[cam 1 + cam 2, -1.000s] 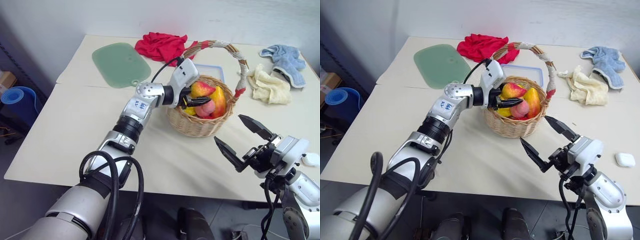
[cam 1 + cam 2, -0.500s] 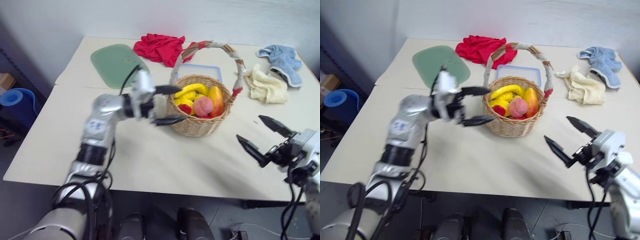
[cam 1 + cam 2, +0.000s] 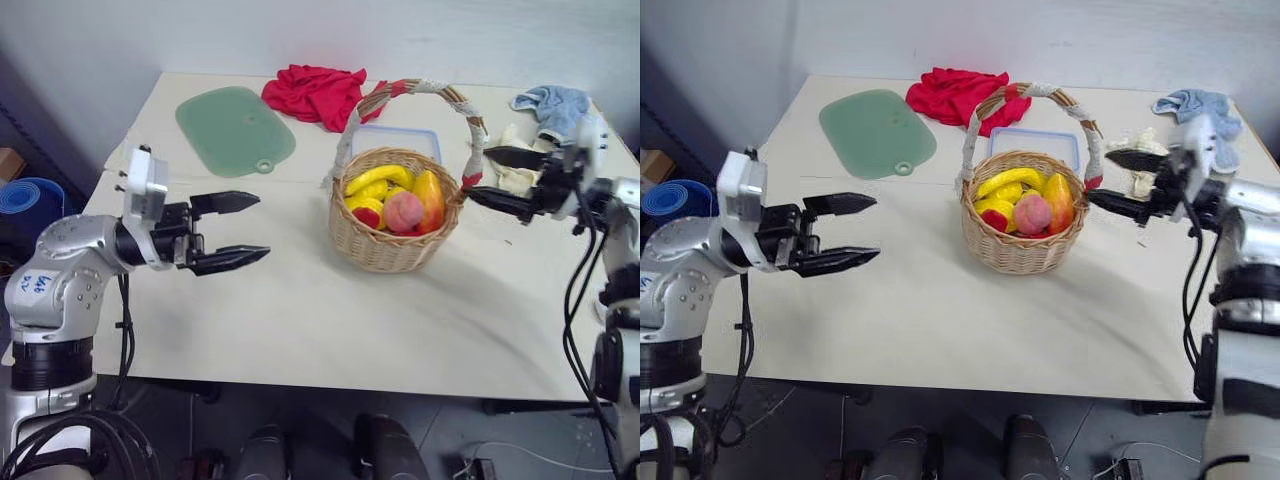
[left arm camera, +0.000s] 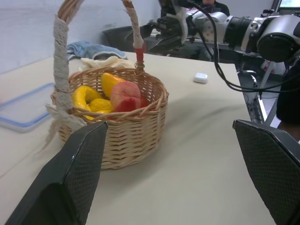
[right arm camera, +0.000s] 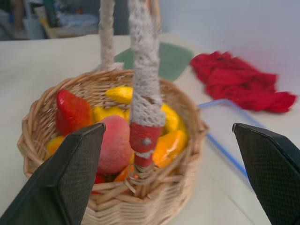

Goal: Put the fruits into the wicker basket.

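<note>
Two black-fingered grippers hang above a pale tabletop (image 3: 300,320), one at each side of the basket. At the far left the left gripper (image 3: 232,231) points level toward the basket, its fingers spread wide with nothing between them, well apart from the wicker. Behind it, toward the table's far edge, lies a flat pale-green mat with rounded corners (image 3: 234,128), and next to that a crumpled red cloth (image 3: 315,92). In the middle stands the round tan woven wicker basket (image 3: 392,240), its tall arched handle wrapped in white and red cloth. Inside it rest the round fuzzy pink peach (image 3: 405,211), the pointed red-and-yellow mango-like fruit (image 3: 431,197) just beside it, and several yellow banana-like pieces (image 3: 372,186). A clear rectangular container with a blue rim (image 3: 400,141) lies just behind the basket. To the right, the right gripper (image 3: 494,176) points level at the handle's red-wrapped base, fingers likewise wide apart and empty, near but not touching it. Behind it lie a cream cloth (image 3: 1137,146) and a light-blue cloth (image 3: 550,101).
</note>
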Tool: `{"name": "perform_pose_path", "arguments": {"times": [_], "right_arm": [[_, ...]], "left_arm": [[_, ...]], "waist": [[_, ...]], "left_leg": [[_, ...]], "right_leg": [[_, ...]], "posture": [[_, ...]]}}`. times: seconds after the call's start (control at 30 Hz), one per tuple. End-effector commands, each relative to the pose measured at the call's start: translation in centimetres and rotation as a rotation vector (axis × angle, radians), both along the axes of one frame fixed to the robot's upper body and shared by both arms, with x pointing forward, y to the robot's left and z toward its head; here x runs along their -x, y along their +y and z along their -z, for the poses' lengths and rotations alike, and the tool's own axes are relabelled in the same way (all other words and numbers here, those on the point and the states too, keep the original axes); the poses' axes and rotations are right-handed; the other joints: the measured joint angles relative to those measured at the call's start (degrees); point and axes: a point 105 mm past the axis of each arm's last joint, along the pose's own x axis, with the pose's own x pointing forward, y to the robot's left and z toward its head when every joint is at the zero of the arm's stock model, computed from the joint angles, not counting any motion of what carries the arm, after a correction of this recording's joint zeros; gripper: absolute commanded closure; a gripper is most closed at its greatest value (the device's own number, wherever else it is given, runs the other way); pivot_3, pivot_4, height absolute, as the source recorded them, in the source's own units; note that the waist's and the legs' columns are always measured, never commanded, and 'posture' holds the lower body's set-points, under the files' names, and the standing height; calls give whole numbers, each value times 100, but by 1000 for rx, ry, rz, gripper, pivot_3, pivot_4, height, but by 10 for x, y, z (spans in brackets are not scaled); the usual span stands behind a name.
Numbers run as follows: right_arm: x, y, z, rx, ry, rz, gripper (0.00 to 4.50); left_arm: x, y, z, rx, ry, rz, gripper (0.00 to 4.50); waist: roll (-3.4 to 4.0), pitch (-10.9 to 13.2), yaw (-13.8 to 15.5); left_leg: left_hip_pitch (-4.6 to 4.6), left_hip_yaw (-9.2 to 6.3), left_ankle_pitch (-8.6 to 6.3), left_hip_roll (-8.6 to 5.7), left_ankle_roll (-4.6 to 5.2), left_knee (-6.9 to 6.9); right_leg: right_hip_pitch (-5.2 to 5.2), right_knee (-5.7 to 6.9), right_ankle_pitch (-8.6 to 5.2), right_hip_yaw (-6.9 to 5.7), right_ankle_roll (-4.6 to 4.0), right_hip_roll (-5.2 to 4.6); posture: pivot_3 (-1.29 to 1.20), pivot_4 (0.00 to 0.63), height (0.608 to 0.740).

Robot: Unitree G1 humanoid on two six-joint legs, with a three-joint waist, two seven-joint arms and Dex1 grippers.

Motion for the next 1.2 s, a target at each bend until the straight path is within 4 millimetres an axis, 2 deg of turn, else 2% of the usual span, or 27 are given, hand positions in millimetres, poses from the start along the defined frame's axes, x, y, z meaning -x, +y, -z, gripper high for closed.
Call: {"name": "perform_pose_path", "arguments": {"times": [0.03, 0.23, 0.43, 0.47, 0.53, 0.63, 0.7, 0.8, 0.87, 0.93, 1.0, 1.2], "right_arm": [[5, 5, 1, 74, 53, -90, 382], [1, 21, -5, 29, 5, -145, 2195], [3, 16, 0, 22, -13, -132, 4126], [5, 12, -2, 8, -35, -114, 4327], [11, 2, -11, -36, -83, -70, 4322], [32, -13, -25, -126, -143, -3, 4322], [56, -28, -34, -183, -222, 85, 4322], [91, -47, -36, -216, -282, 247, 4322], [112, -71, -38, -263, -334, 411, 4322], [136, -109, -32, -267, -384, 632, 4322], [149, -130, -25, -256, -406, 749, 4322], [158, -165, -5, -232, -391, 995, 4322]], "left_arm": [[10, 1, -7, -4, -38, -6, 0], [9, 2, -7, -3, -43, -36, 0], [7, -4, -4, -13, -41, -21, 0], [5, -5, -4, -14, -44, -15, 0], [3, -9, -5, -13, -50, 1, 0], [1, -14, -3, -10, -46, 17, 0], [-1, -17, 1, -12, -39, 33, 0], [-3, -22, 6, -18, -36, 61, 0], [-6, -25, 7, -7, -33, 79, 0], [-12, -32, 8, -3, -32, 113, 0], [-16, -36, 8, -6, -35, 142, 0], [-25, -47, 7, -9, -56, 193, 0]], "waist": [[0, 0, -4], [0, 0, -42], [1, 0, -94], [1, 0, -91], [1, 0, -76], [1, 0, -23], [1, 0, 43], [5, -1, 116], [4, -1, 163], [4, -1, 214], [4, -1, 222], [10, -5, 91]], "left_leg": [[-1, -1, 0, 0, 0, -1], [0, 4, 2, -1, -4, 8], [1, -2, 3, -1, -6, 2], [1, -2, 3, -1, -6, 1], [-1, -5, 3, -1, -6, 2], [-5, -14, 3, -2, -6, 3], [-8, -18, 3, -3, -6, 0], [-9, -25, 1, -3, -10, -3], [-8, -17, 1, -4, -11, 0], [-5, -8, 2, -6, -9, 6], [2, -3, 5, -9, -5, 8], [22, 27, 8, -12, 1, -3]], "right_leg": [[0, 1, 0, -1, 0, 0], [3, -1, 0, 2, 0, -1], [3, 4, 0, -1, 0, -1], [2, 3, 0, -2, 0, 0], [2, 4, 0, -4, 0, 0], [3, 4, 3, -6, 5, -2], [2, 3, 3, -10, 6, -1], [2, 6, 3, -20, 6, 1], [3, -1, 3, -15, 6, 0], [11, -14, 3, -8, 6, 2], [26, -33, 2, -5, 4, 3], [27, -36, 3, 23, 3, 5]], "posture": [[0, 150, 740], [0, 150, 740], [0, 150, 740], [0, 150, 740], [0, 150, 740], [0, 150, 740], [0, 150, 740], [0, 150, 740], [0, 150, 740], [0, 150, 740], [0, 150, 740], [0, 150, 740]]}}
